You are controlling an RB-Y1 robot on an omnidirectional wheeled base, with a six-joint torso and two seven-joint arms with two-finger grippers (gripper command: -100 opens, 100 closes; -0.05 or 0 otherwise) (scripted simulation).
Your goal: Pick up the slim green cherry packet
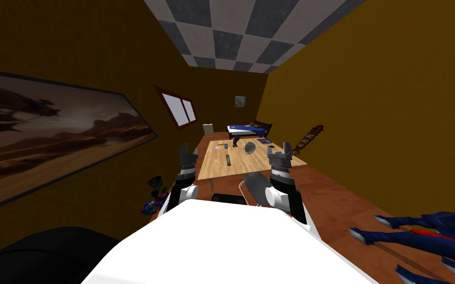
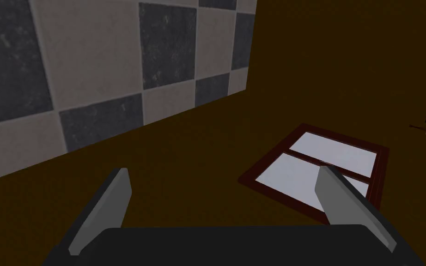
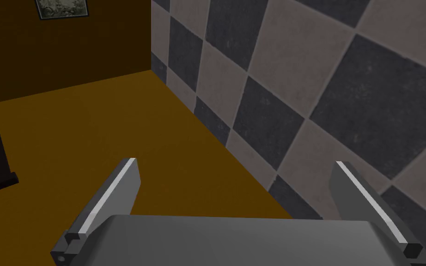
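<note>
Robot at the near end of a pale wooden tabletop, arms raised, neither yet reaching. The packet, a slim dark-green strip, lies flat on the near half of the top, its long side running away from the robot, and sits between the two arms as the head camera sees it. It lies apart from the other items, all grouped toward the far end: a small grey can, a grey cone tipped on its side and a book. That gap likely leaves room for fingers to come down on either long side. A bed with a blue cover stands beyond the table.

The left end effector and the right end effector are both held upright just short of the table's near edge, fingers pointing up. It looks like a carried pose for approaching, not a grasp. Both wrist cameras show the fingers spread wide with nothing between them.

The pick seems to be at its opening stage. One arm must next tip forward and down over the strip, fingers set across its narrow width, since a thin flat packet offers little height to pinch
</note>
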